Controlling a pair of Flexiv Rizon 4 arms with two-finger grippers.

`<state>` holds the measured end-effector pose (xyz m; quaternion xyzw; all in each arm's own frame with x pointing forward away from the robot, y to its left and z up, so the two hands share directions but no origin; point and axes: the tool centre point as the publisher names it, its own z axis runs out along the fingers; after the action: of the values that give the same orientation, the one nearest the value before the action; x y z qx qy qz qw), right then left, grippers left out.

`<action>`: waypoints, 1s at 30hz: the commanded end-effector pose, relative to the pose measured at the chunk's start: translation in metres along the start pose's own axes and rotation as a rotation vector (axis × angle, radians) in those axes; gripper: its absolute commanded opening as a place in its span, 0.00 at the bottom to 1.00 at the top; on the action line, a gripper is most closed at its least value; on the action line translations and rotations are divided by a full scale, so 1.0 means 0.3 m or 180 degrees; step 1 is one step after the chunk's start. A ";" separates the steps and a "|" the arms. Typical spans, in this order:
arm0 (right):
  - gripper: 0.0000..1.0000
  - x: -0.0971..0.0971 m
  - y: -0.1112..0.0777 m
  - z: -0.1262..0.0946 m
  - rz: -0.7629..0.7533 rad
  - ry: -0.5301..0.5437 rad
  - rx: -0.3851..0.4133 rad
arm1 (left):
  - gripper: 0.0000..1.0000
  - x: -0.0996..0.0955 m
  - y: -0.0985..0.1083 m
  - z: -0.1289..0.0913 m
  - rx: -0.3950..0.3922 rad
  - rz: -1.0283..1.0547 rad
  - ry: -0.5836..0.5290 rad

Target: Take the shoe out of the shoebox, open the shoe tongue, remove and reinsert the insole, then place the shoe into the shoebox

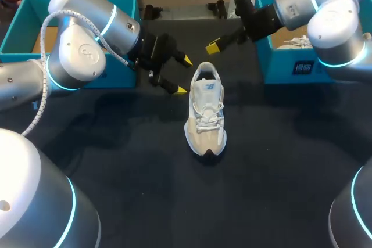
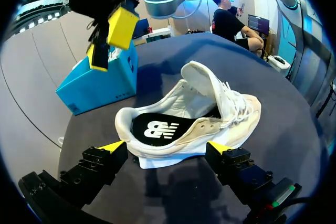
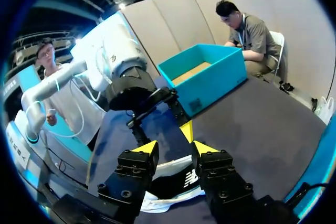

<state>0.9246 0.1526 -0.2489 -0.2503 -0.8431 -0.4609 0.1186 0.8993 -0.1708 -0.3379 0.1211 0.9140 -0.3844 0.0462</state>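
The left gripper (image 1: 184, 75) hangs low at the heel end of the shoe (image 1: 204, 111) with its fingers spread wide. In the left wrist view they are both on one side of the shoe and very close to it, one yellow tip near the heel and the other farther along toward the midfoot. Whether either tip touches the shoe cannot be told, and nothing is gripped between them. That stance looks chosen either to steady the heel or to reach down into the opening. The right gripper (image 1: 213, 46) is higher, above and beyond the heel. From its own wrist view its fingers stand a narrow way apart and hold nothing, with the shoe's opening below them. It seems poised to come down onto the insole (image 2: 155, 129), the black one lying flat inside the heel cup. The tongue (image 2: 205, 85) is lifted up and forward, which leaves the mouth of the shoe clear. Judging by this, the opening step is done and the insole's removal is the one in hand. The shoe stands on its sole in the middle of the dark table (image 1: 116, 161), toe toward the robot and heel toward the two grippers, so both arms can reach the opening from behind. An open blue shoebox (image 1: 14, 30) sits at the far left behind the left arm. A second blue box (image 1: 279, 65) sits at the far right, well clear of the shoe.
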 end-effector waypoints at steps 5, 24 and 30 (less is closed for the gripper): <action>0.40 0.095 0.017 -0.106 0.0118 -0.0242 0.0163 | 1.00 -0.001 -0.002 0.001 -0.0010 0.0000 0.0005; 0.00 0.109 0.015 -0.181 0.0261 -0.1385 0.0934 | 1.00 -0.001 -0.002 0.001 -0.0010 0.0000 0.0005; 0.00 0.109 0.015 -0.181 0.0261 -0.1385 0.0934 | 1.00 -0.001 -0.002 0.001 -0.0010 0.0000 0.0005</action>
<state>0.8980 0.1172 -0.2035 -0.3509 -0.8935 -0.2803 0.0043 0.8993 -0.1708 -0.3379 0.1211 0.9140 -0.3844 0.0462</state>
